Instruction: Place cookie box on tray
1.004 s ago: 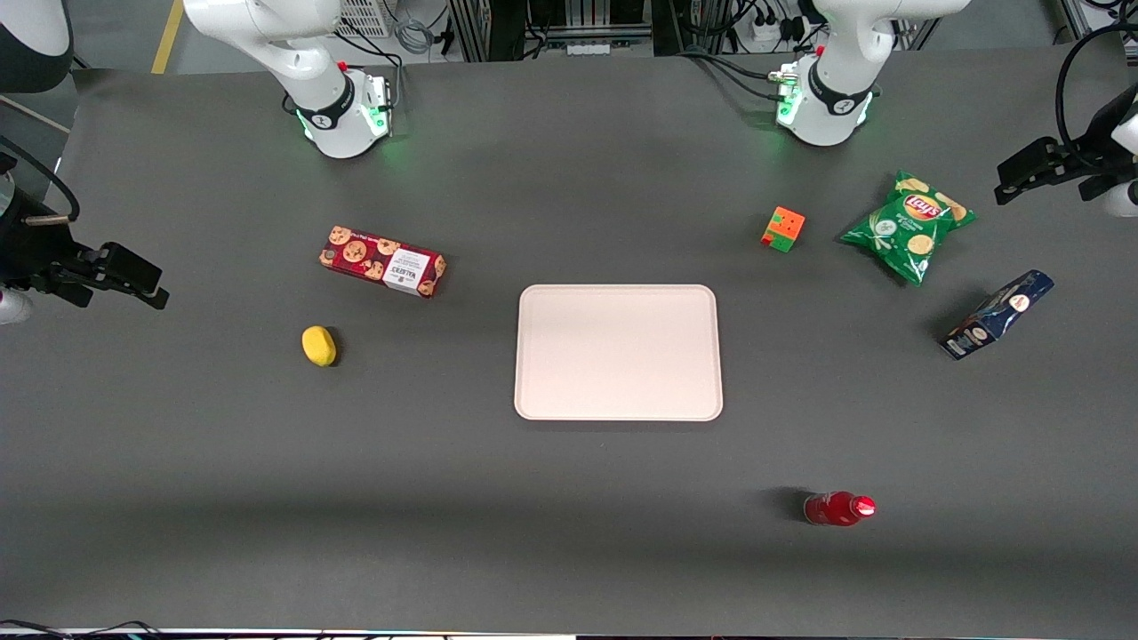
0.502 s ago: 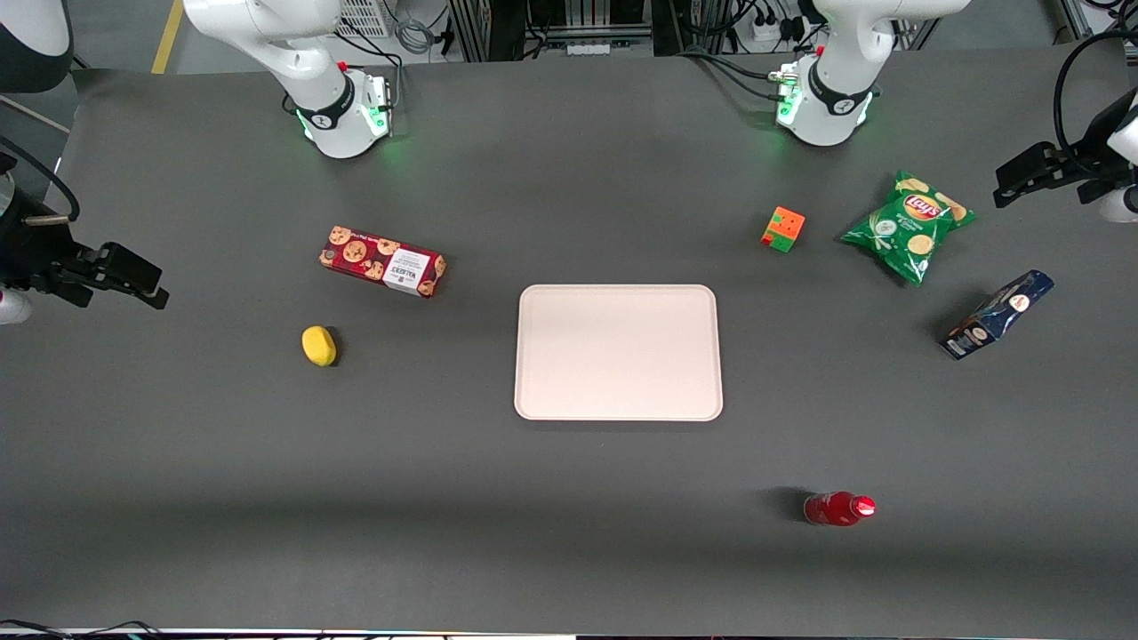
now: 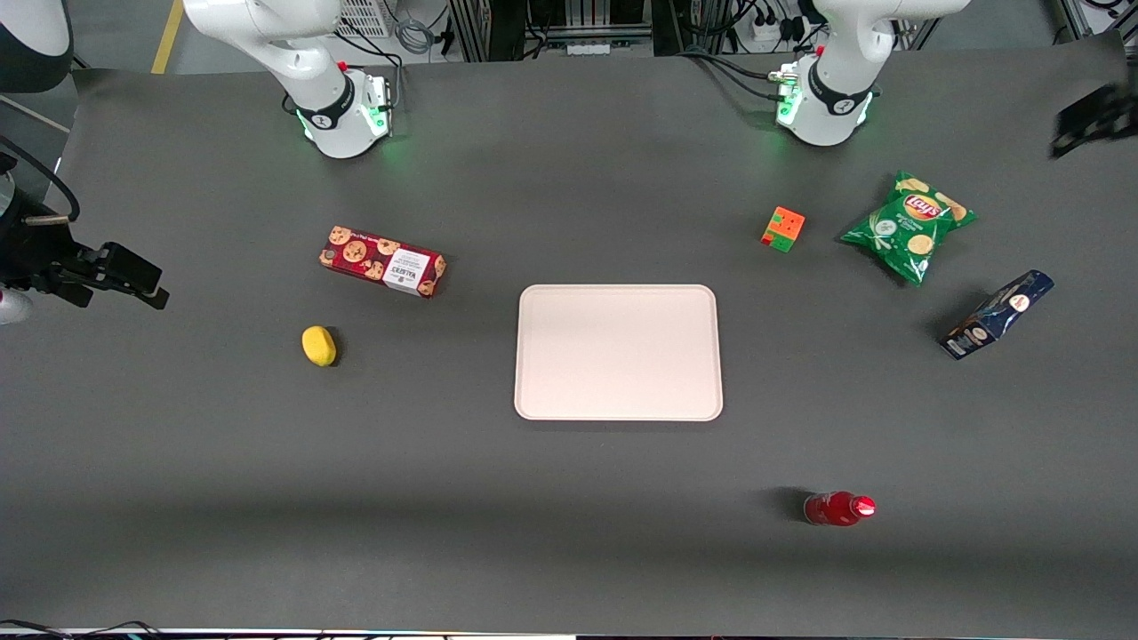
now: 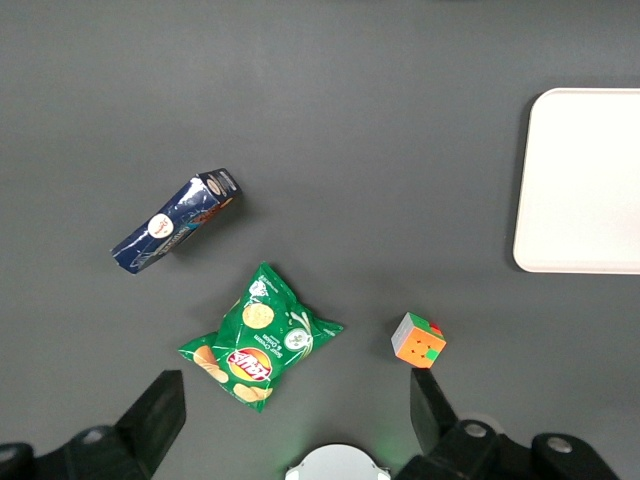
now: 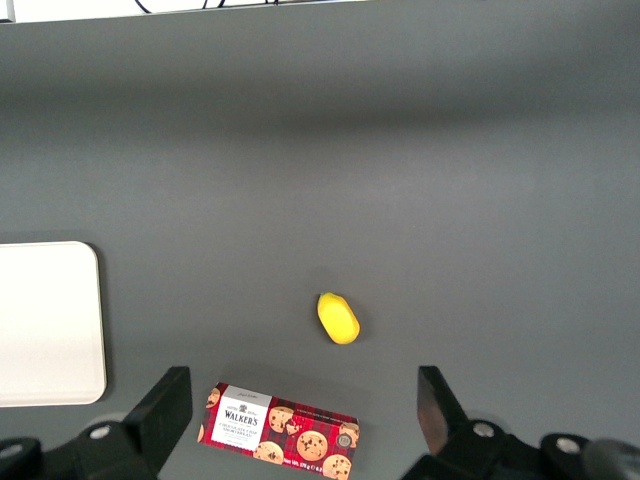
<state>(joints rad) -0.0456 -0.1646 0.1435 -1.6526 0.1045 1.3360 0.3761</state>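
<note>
The cookie box point(image 3: 997, 315) point(image 4: 174, 221) lies flat and askew on the worktop point(image 3: 569, 533) toward the working arm's end, well apart from the tray point(image 3: 618, 352) point(image 4: 580, 180) at mid-table, with nothing touching it. Just beside the box, farther from the front camera, lies a green chip bag point(image 3: 908, 226) point(image 4: 258, 337), and past that, toward the tray, a small coloured cube point(image 3: 783, 228) point(image 4: 418, 340). The gripper point(image 4: 295, 420) hangs high above this end of the worktop, fingers point(image 4: 155, 415) spread wide and holding nothing.
</note>
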